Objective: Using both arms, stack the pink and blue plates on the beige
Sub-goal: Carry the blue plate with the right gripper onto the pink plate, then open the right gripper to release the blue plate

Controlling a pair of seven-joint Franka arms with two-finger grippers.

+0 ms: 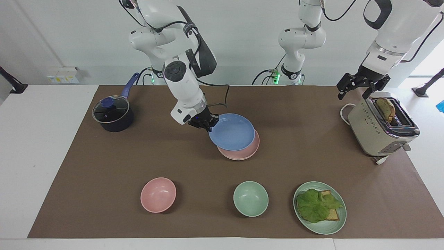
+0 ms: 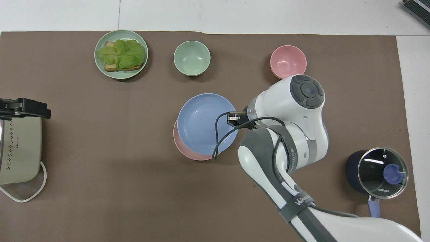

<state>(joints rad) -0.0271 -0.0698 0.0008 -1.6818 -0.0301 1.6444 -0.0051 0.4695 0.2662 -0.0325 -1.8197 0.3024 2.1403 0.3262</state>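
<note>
My right gripper (image 1: pixel 209 124) (image 2: pixel 232 118) is shut on the rim of the blue plate (image 1: pixel 231 132) (image 2: pixel 201 122). It holds that plate over the pink plate (image 1: pixel 244 153) (image 2: pixel 188 154), covering most of it and shifted a little toward the right arm's end. Whether the two plates touch I cannot tell. The pink plate lies on the brown mat mid-table. The beige plate is hidden or out of view. My left gripper (image 1: pixel 360 87) (image 2: pixel 33 109) hangs open over the toaster, holding nothing, and that arm waits.
A cream toaster (image 1: pixel 376 133) (image 2: pixel 18 151) with bread stands at the left arm's end. A dark lidded pot (image 1: pixel 112 116) (image 2: pixel 376 171) sits at the right arm's end. Farther from the robots are a pink bowl (image 1: pixel 158 194) (image 2: pixel 288 62), a green bowl (image 1: pixel 250 198) (image 2: pixel 191 57) and a green sandwich plate (image 1: pixel 301 222) (image 2: pixel 99 67).
</note>
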